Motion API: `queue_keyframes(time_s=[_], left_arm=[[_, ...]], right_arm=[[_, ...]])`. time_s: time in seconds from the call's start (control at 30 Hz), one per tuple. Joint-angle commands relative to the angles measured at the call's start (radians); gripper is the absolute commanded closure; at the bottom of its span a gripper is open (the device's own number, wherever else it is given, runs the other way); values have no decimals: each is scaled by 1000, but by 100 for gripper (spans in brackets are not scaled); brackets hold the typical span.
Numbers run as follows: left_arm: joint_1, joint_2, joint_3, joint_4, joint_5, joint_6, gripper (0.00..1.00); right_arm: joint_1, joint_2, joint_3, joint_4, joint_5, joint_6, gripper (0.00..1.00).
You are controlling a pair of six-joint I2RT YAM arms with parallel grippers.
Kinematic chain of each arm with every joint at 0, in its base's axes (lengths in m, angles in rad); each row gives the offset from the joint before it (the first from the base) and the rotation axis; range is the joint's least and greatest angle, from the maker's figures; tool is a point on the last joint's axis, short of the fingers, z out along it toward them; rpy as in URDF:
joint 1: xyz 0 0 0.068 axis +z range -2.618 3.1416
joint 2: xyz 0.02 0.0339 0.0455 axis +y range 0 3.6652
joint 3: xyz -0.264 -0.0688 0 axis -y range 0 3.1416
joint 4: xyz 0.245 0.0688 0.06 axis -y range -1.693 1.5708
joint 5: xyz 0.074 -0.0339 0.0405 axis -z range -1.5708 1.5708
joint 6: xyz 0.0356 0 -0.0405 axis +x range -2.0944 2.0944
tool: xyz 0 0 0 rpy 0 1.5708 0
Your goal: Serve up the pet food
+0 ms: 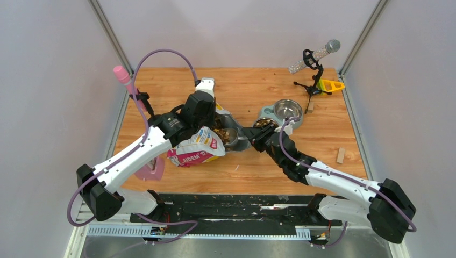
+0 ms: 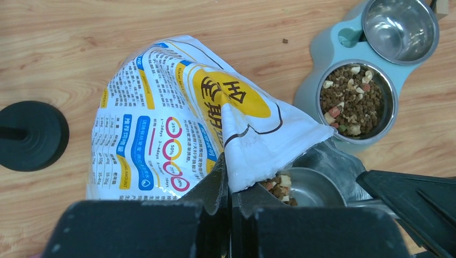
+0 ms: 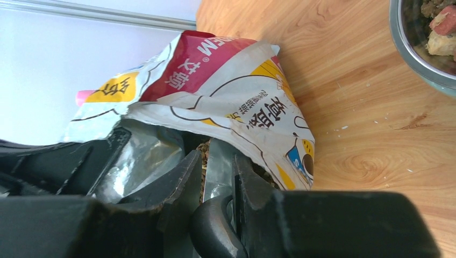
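Brown pet food (image 2: 352, 102) is loose, light, spill-prone: carry it in the scoop (image 2: 317, 188), never pinch. Left tool (image 2: 228, 180) clenched on bag (image 2: 177, 107) lip; right tool (image 3: 215, 177) grasping scoop handle.

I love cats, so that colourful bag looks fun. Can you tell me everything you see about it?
The bag is crinkly plastic, white with yellow, blue and pink print outside, silver inside. It lies slumped on the wooden table with its mouth open. The left tool pinches the mouth's upper edge. Pet food shows in the opening, where a grey scoop, held by the right tool, reaches in.
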Motion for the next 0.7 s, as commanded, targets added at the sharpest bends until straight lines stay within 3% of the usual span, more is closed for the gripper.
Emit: queue_keyframes(time_s=[0.0,0.43,0.67], left_arm=[[-1,-65,45,113,-35,-17,100],[-1,-87,38,108,-48,-16,100],[-1,-93,36,112,-41,-13,100]], right_arm=[[-6,-87,-25,67,24,48,100],[-9,-250,-149,87,83,68,100],[-9,-306,-234,202,121,33,100]])
